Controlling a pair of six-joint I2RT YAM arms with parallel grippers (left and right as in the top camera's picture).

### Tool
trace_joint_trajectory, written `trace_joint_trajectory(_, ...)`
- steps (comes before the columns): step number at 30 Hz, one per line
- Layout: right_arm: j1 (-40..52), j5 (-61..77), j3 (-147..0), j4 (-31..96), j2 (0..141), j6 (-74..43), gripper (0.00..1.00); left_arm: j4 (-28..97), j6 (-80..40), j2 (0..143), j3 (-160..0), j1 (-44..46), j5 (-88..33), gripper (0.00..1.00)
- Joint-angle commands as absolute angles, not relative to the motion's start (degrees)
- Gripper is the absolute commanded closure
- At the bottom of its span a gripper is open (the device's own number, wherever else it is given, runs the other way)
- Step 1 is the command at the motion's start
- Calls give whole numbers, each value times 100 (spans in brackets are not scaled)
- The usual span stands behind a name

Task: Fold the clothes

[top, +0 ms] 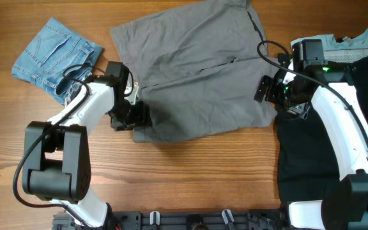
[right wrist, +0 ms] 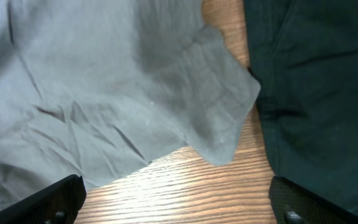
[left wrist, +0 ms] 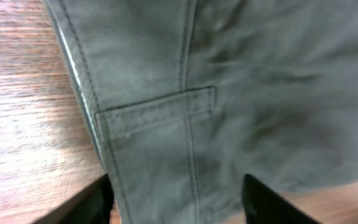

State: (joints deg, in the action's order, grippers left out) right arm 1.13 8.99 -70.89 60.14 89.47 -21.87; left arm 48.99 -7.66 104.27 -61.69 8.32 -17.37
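Observation:
The grey shorts (top: 197, 70) lie spread flat across the middle of the table. My left gripper (top: 128, 115) is at their lower left corner. In the left wrist view the open jaws (left wrist: 176, 208) straddle a stitched edge of the grey shorts (left wrist: 229, 93) with a belt loop. My right gripper (top: 267, 89) is at the shorts' right edge. In the right wrist view its jaws (right wrist: 179, 205) are wide open over bare wood, just short of a loose corner of the grey shorts (right wrist: 104, 81). Neither gripper holds anything.
Small blue denim shorts (top: 56, 57) lie folded at the far left, by the left arm. A black garment (top: 312, 153) covers the right side under the right arm and also shows in the right wrist view (right wrist: 316, 81). A pale grey-green cloth (top: 356, 41) lies at the top right.

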Motion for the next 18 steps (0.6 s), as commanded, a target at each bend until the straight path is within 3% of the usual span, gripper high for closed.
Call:
trace_joint_trajectory(1,104,1107,-6748,5896,9063,-2331,0,4558,-1398,10405,-5675,836,-1656,57)
trace_joint_trajectory(3,104,1107,-6523,5804,9065,-2403,0,4663,-1973,10405,-5588,792,-899,93)
trace_joint_trajectory(4,104,1107,-6445,5769,9065,-2405,0,4753,-2209,10405,-5588,744,-574,96)
trace_joint_trajectory(6,104,1114,-6154,5664,9065,-2418,0,5004,-2657,10401,-5588,497,-1,96)
trace_joint_trajectory(13,104,1262,-5249,5124,9065,-2401,3,5277,-2550,10390,-5590,-600,-64,96)
trace_joint_trajectory(15,106,1406,-5033,4919,9065,-2397,13,5347,-2517,10390,-5590,-714,-58,96)
trace_joint_trajectory(16,106,1551,-4921,4803,9065,-2394,28,5374,-2460,10390,-5590,-740,-58,96)
trace_joint_trajectory(17,106,1673,-4834,4711,9065,-2373,36,5384,-2421,10390,-5590,-738,-58,96)
trace_joint_trajectory(18,106,1925,-4687,4576,9065,-2231,38,5387,-2421,10390,-5590,-735,-60,96)
